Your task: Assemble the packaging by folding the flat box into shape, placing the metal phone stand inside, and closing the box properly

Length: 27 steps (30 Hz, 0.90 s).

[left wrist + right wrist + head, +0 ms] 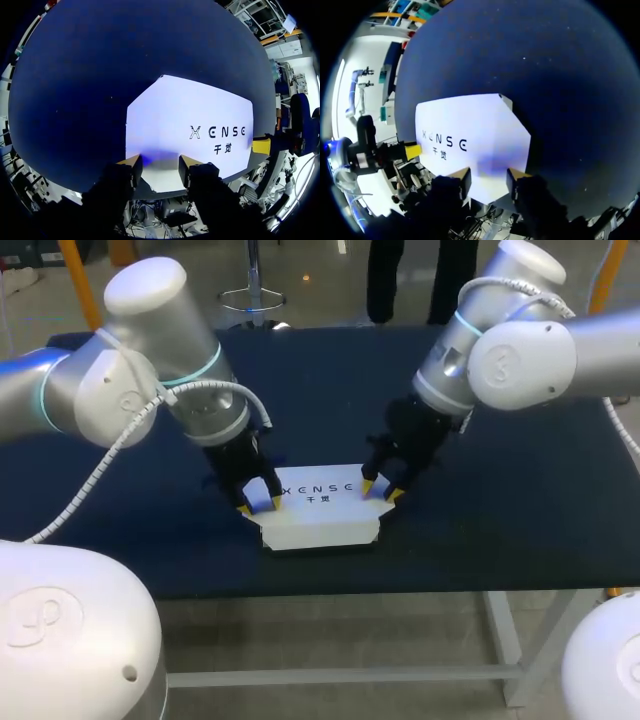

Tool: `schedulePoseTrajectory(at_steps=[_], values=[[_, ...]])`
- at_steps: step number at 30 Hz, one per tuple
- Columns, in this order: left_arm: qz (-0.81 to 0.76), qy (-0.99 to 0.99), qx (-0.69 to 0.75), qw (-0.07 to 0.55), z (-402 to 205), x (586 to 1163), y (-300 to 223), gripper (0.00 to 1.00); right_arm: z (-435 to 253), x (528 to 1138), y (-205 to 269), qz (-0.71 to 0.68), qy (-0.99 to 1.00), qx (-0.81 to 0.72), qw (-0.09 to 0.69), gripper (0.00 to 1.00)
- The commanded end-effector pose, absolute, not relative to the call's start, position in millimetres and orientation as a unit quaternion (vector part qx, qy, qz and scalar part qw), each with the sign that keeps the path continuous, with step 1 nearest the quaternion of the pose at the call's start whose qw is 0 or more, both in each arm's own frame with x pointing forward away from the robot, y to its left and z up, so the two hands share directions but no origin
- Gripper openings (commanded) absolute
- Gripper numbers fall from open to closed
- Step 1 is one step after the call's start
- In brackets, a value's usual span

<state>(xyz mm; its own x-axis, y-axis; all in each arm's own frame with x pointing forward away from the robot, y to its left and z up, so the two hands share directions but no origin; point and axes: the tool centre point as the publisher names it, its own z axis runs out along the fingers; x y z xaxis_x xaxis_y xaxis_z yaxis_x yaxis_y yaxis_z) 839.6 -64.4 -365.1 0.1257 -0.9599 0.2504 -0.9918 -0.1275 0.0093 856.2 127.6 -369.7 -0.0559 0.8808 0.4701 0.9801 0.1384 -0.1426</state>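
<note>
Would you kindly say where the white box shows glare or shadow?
Head view: box bright, with bluish shadow at the fingertips at both ends. Left wrist view: bright glare, faint shadow ahead of the left gripper. Right wrist view: likewise, ahead of the right gripper.

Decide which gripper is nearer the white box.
Neither is clearly nearer: the left gripper is at the left end of the box, the right gripper at its right end, both down at its top.

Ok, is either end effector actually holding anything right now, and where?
Nothing gripped: left end effector and right end effector stand open, tips at opposite ends of the white box.
</note>
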Motion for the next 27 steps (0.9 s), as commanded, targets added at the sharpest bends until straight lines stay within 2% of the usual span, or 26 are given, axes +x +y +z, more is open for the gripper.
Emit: schedulePoseTrajectory(at_steps=[1,8,16,27], values=[[0.096,-0.655,0.744,0.086,-368,840,-65,0.53,-373,854,129,-0.112,-0.720,-0.645,0.231,0.49],[0.107,-0.653,0.744,0.092,-374,840,-63,0.57,-382,854,128,-0.119,-0.716,-0.645,0.238,0.48],[0.117,-0.652,0.743,0.095,-377,840,-64,0.54,-386,853,125,-0.134,-0.714,-0.642,0.244,0.47],[0.152,-0.657,0.730,0.109,-381,839,-65,0.56,-390,856,131,-0.152,-0.718,-0.629,0.258,0.46]])
